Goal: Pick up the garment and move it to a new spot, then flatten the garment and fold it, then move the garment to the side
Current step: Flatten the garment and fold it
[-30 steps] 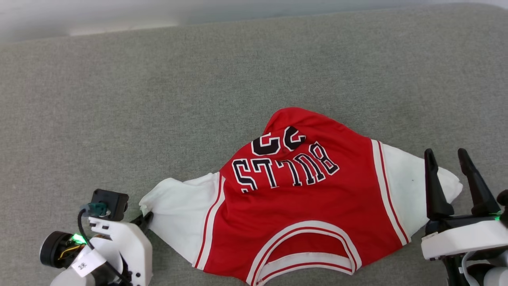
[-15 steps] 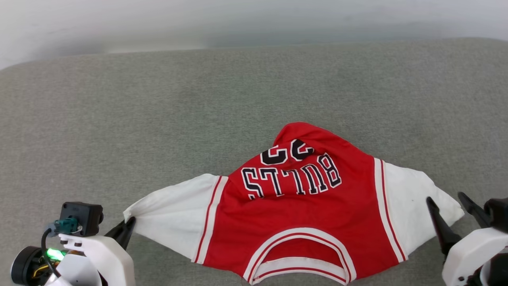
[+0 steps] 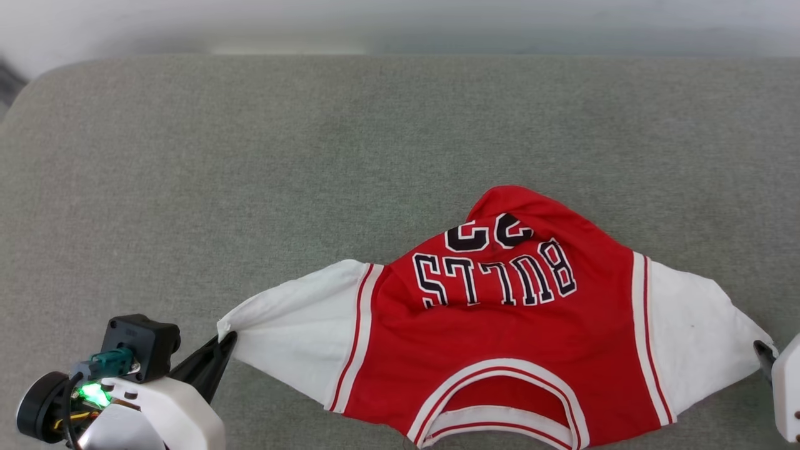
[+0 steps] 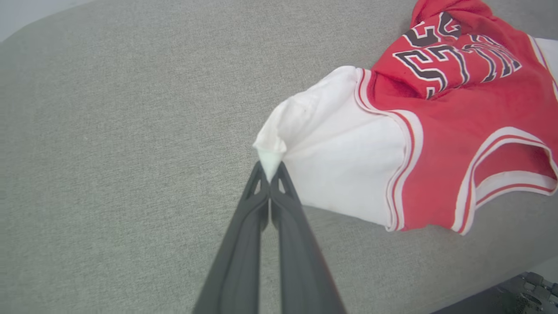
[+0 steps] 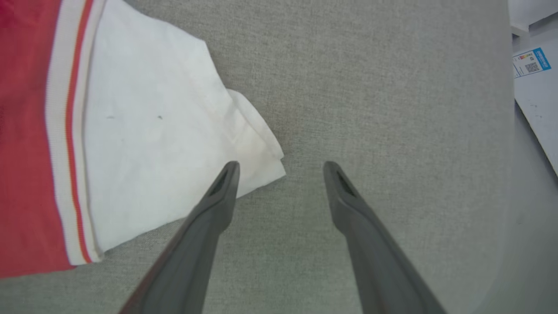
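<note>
**OP:** Status? How far in?

**ENG:** Early, I'd say. The garment (image 3: 500,337) lies front up on the grey surface (image 3: 250,156), with the collar (image 3: 500,400) toward you and one sleeve out to each side. It isn't flat. The lower body is bunched into a hump (image 3: 519,200) at the far side, and the lettering (image 3: 494,275) is rippled. No fold made, and it hasn't been set aside.

**OP:** End effectors?

**ENG:** Your left end effector (image 4: 270,174) is pinched tight on the tip of the left sleeve (image 4: 340,144), and the cloth puckers at the nip. Your right end effector (image 5: 281,168) is spread wide with nothing in it. The corner of the right sleeve (image 5: 152,144) pokes just past its inner finger into the gap. Can't tell if it touches.

**OP:** What's left?

**ENG:** Nearly everything, by my read. You need a grip on the right side, then stretch it flat, fold it and shift it aside. I can't tell from these views whether the relocate step is already done.

**OP:** Anything in the way?

**ENG:** Nothing lies on the garment. The grey surface runs wide on the far side and to your left. Its right edge sits beyond your right end effector, and past that edge there's a blue-and-white QR label (image 5: 532,61), well apart from the cloth. Mind that edge if you pull rightward.
</note>
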You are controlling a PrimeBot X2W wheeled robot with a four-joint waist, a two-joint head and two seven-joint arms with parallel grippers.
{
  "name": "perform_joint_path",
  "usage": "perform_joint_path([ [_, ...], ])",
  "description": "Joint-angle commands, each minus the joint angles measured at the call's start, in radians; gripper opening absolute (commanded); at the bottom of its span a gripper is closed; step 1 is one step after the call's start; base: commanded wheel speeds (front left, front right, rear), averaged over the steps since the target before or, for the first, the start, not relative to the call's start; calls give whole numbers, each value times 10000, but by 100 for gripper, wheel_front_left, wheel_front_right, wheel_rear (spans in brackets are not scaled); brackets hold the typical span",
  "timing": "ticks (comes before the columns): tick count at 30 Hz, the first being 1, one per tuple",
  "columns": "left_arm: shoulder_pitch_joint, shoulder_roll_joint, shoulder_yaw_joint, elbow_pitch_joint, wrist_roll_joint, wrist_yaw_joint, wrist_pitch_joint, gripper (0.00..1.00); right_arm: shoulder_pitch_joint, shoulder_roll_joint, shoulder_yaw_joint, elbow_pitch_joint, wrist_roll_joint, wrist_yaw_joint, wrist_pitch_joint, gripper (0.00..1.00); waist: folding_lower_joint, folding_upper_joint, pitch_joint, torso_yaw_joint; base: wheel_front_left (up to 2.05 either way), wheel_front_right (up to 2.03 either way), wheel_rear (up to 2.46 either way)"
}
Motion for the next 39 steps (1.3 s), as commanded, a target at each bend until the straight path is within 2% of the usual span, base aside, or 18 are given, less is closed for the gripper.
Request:
perform_joint_path([
  [1,-71,34,-28,-57,21,21,9,0,-130,17,54,94,39,-3,82,100,0,0,134,107,0,0,0],
  [5,-154,-32,-171,-224,-37,-25,26,0,-418,-182,124,584,34,-5,574,100,0,0,375,252,0,0,0],
  [13,-482,-190,-470,-149,-144,-169,-93,0,-243,25,588,1375,326,1,1029,100,0,0,749,541,0,0,0],
  [18,-556,-229,-555,-14,-244,-215,-128,0,114,397,1120,1747,634,60,1188,98,0,0,934,630,0,0,0],
  [19,-571,-220,-558,20,-252,-218,-135,0,173,433,1224,1809,656,60,1229,41,0,0,949,636,0,0,0],
  [20,-588,-214,-564,57,-265,-228,-145,0,206,445,1323,1842,671,61,1212,0,0,0,952,638,0,0,0],
  [25,-492,-220,-491,234,-423,-234,-220,0,67,314,1265,1787,652,54,753,0,0,0,622,487,0,0,0],
  [31,-287,-199,-340,273,-746,-296,-334,0,-187,35,893,1022,1056,9,282,0,0,0,-190,168,0,0,0],
  [36,-132,-54,8,4,-867,-246,-441,0,-224,-264,575,142,1602,-3,411,0,0,0,-1005,-91,0,0,0],
  [39,-159,165,327,-280,-827,-219,-510,0,-403,-228,290,-348,2132,-3,503,0,0,0,-1423,-243,0,0,0],
])
